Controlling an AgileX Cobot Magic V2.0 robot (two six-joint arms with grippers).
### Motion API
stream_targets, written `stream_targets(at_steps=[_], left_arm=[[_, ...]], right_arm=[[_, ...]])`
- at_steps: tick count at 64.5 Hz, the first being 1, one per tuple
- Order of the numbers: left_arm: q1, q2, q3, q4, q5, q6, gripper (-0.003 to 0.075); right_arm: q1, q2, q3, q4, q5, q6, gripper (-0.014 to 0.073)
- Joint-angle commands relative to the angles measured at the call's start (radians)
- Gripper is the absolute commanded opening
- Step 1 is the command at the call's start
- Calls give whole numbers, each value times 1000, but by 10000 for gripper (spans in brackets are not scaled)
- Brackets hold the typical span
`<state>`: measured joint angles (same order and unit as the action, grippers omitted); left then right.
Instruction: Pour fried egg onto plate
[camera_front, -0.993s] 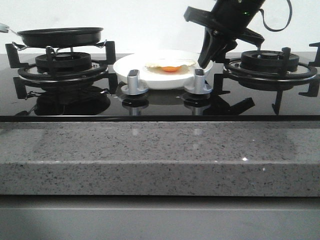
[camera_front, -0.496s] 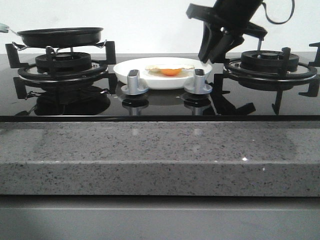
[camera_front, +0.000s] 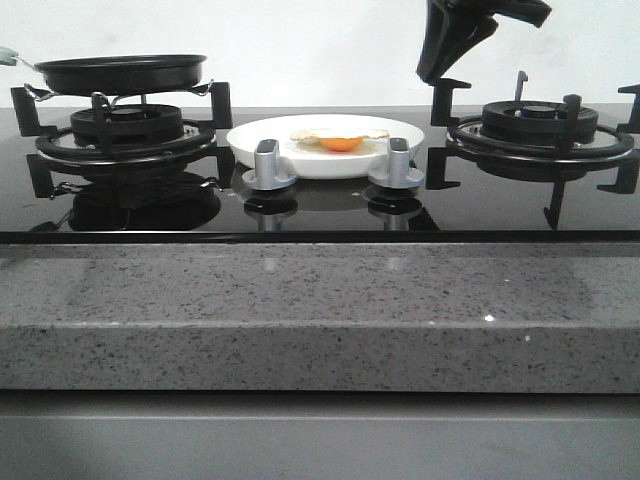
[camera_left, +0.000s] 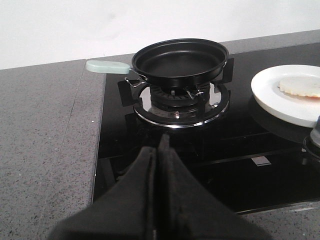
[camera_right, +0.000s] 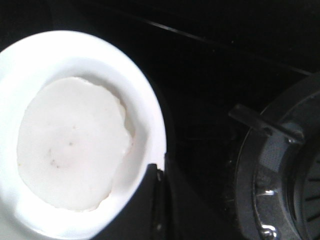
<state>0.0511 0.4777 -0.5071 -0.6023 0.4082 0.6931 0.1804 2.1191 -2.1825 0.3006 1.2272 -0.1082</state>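
Observation:
The fried egg (camera_front: 340, 138), off-white with an orange yolk, lies on the white plate (camera_front: 260, 133) in the middle of the hob, between the two burners. It also shows in the right wrist view (camera_right: 70, 145) on the plate (camera_right: 150, 125), and at the edge of the left wrist view (camera_left: 300, 86). The black pan (camera_front: 120, 72) sits empty on the left burner, its pale green handle (camera_left: 107, 66) pointing left. My right gripper (camera_front: 432, 70) is shut and empty, raised above the plate's right rim. My left gripper (camera_left: 159, 145) is shut and empty, near the hob's front left.
Two silver knobs (camera_front: 267, 165) (camera_front: 398, 163) stand in front of the plate. The right burner grate (camera_front: 540, 125) is bare. A grey speckled counter (camera_front: 320, 310) runs along the front and left of the black glass hob (camera_left: 240, 150).
My right gripper has lifted up and away from the plate's right rim. The plate has settled lower and flat. The pan is still; the egg has settled with the plate.

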Motion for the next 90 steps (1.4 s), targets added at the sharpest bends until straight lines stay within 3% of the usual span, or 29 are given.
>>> stream_targets(at_steps=[1,14,32,47,61,90], left_arm=[[-7,2,-27,-24,-60,-5,-19],[-7,2,-27,-24,-60,-5,-19],[-7,2,-27,-24,-58,-5,-19],[-7,2,-27,-24,-56,-5,-19],[-7,2,-27,-24,-56,-5,-19],[-7,2,-27,-24,-56,-5,-19]], right_arm=[[-6,-73,-35,5,-4,-4,-67],[-6,-74,-75,-84,108,-4,-67],[-6,-170,-81,-147,107,-4,-67],[-6,-315,-31,-279,107,36,-66],[-6,-498,214,-301,60,49,-66],[-6,-935,846,-301,-219,49,-66]])
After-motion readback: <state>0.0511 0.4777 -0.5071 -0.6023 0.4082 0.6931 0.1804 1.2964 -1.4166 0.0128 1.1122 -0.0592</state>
